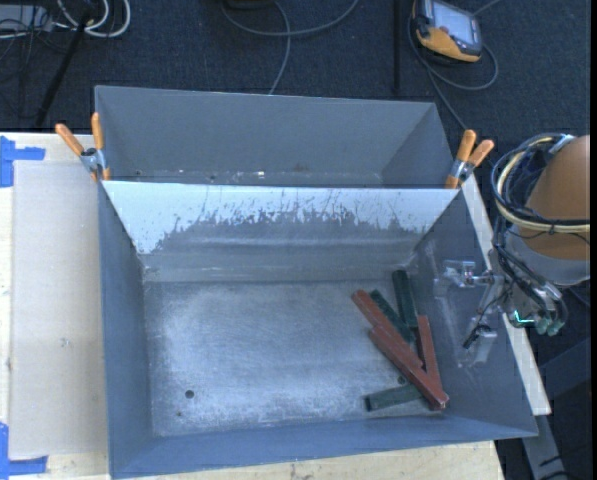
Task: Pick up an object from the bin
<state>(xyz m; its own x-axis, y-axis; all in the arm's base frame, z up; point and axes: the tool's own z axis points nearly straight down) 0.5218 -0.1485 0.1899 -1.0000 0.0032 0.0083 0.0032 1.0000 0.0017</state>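
My gripper (475,313) hangs at the bin's right side, over the sloping right wall, just right of a small pile of flat sticks. The closest stick is a short red-brown one (427,356) lying roughly lengthwise. A longer red-brown stick (390,345) runs diagonally from upper left to lower right beside it. A dark green stick (405,302) lies above them, pointing toward the back wall. Another dark green stick (392,400) lies near the front wall, partly under the red-brown ones. Nothing shows in the gripper.
All the sticks lie together in the bin's right front corner. The arm with its orange-brown dome and cables stands outside the right rim. The grey floor to the left and middle carries only a small dark speck.
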